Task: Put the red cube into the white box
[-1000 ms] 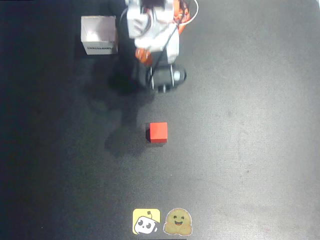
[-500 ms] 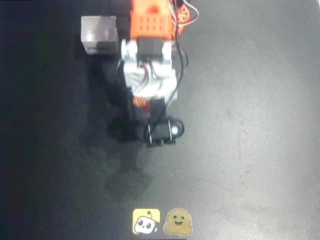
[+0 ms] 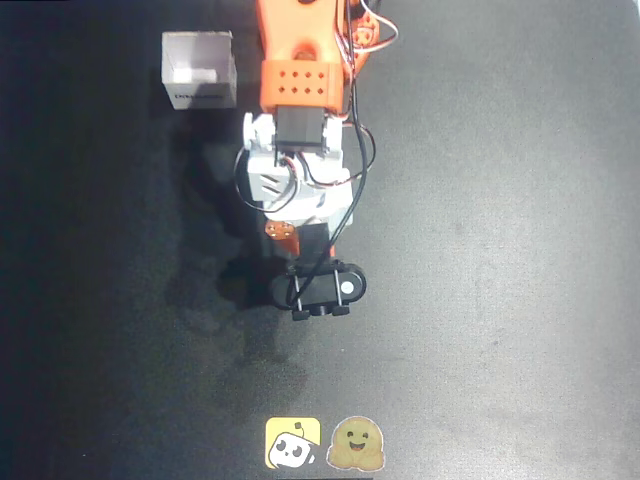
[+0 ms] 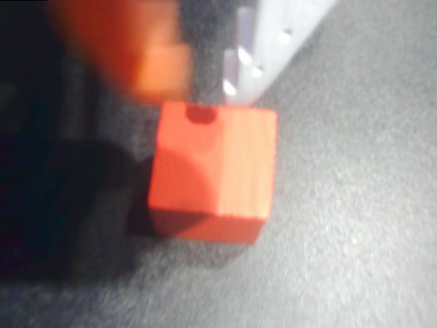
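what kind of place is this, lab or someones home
Probably a hobby or lab robot bench; home or lab can't be told. A dark mat carries a small arm, a red cube, a white box and two cartoon stickers.

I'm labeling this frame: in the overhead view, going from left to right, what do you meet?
White box → yellow sticker → robot arm, reaching down the middle → smiling-face sticker, all on the dark table.

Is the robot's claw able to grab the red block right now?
Probably yes. In the wrist view the red cube sits on the table just below the gripper, nothing between them; whether the jaws stand wide enough is too blurred to tell.
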Controlling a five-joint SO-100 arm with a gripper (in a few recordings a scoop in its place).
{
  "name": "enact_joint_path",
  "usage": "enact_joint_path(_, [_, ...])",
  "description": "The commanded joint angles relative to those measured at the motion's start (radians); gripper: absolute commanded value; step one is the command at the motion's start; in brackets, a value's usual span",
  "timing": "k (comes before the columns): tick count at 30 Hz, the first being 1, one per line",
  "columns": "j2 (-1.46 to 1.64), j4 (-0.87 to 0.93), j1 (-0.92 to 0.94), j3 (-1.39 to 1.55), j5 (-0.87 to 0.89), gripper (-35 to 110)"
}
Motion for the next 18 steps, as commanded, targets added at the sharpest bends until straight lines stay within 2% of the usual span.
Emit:
enact_joint_path(1, [0.002,-0.011,-0.006,-0.043,-0.012,23])
enact_joint_path(7, [-0.026,-0.023,-0.017,-0.043,-0.014,31])
enact_joint_path(18, [-0.074,-0.101,-0.098,0.008,0.031,31])
